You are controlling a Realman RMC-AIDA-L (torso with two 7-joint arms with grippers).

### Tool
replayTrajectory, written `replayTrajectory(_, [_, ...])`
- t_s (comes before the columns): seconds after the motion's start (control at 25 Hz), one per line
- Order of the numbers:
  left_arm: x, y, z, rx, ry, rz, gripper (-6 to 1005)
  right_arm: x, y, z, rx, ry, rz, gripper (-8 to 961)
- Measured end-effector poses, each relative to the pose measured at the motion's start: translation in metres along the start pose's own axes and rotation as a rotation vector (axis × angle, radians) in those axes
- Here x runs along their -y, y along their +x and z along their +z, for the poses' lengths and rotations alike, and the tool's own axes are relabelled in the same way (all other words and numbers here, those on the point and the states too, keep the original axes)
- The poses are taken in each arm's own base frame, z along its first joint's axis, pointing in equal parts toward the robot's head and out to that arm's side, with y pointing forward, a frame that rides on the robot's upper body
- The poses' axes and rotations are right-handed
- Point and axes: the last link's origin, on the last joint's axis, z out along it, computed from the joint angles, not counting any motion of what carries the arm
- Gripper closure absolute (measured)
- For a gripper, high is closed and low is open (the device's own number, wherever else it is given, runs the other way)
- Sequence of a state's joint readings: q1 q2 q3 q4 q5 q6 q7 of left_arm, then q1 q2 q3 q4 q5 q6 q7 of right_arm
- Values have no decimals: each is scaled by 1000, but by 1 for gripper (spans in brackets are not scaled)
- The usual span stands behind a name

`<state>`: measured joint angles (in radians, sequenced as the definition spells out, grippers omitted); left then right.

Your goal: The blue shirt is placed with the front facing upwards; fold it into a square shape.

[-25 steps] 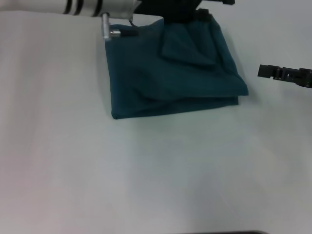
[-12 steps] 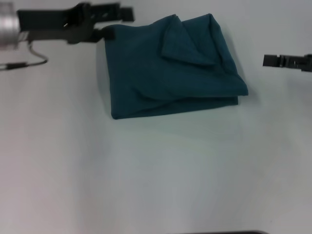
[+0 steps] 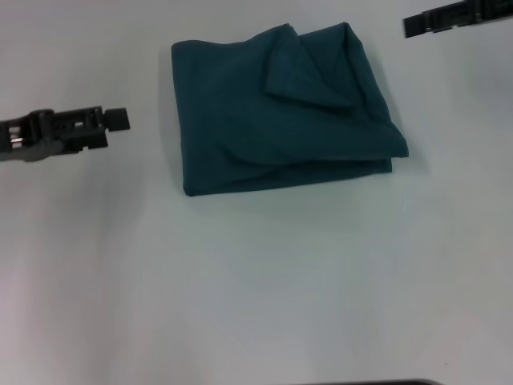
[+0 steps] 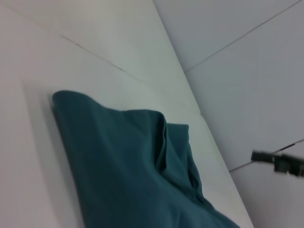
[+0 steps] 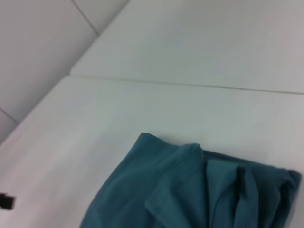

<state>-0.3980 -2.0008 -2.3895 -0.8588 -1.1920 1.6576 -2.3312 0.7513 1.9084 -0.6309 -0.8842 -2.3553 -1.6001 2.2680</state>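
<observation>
Left hand (image 3: 116,119) hung over bare white surface (image 3: 256,289), well apart from the cloth and holding nothing; its fingers stood open. Blue shirt (image 3: 272,120) lay toward the far middle of the surface, already folded into a rough square, plain side up, no lettering showing. Its near and left edges ran fairly straight; a loose triangular flap sat on the upper right part, and the right corner bulged in stacked layers. Judged soft, light and limp: layers likely to slide or spring apart if dragged, so any tidying grip would best pinch all layers at a corner or at the flap's edge. Right hand (image 3: 417,24) hovered beyond the shirt's far right corner, clear of it, empty; finger state not discernible.
</observation>
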Motion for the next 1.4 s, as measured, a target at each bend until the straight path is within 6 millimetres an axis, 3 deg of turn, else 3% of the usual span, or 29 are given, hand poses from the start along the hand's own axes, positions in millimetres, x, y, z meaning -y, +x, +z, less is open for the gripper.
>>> replayTrajectory(0.24, [8,-16,0,12,9,-83,66,-24,-21,27,-101,25,-28,130])
replayTrajectory(0.32, [10,-16,13,12,22,-141,65,-27,-24,30,-95,22,-27,130])
replayTrajectory(0.36, [12,-15,29,6,51,-189,65,-27,-26,30,-87,24,-19,130])
replayTrajectory(0.4, [12,-15,29,6,51,-189,65,-27,-26,30,-87,24,-19,130])
replayTrajectory(0.6, [23,-1,72,-27,195,-241,65,-25,-26,27,-79,29,10,130])
replayTrajectory(0.8, [17,11,110,20,225,-195,64,-22,-23,23,-70,26,30,130])
replayTrajectory(1.4, [-9,20,147,126,215,-92,106,-20,-21,20,-66,25,36,130])
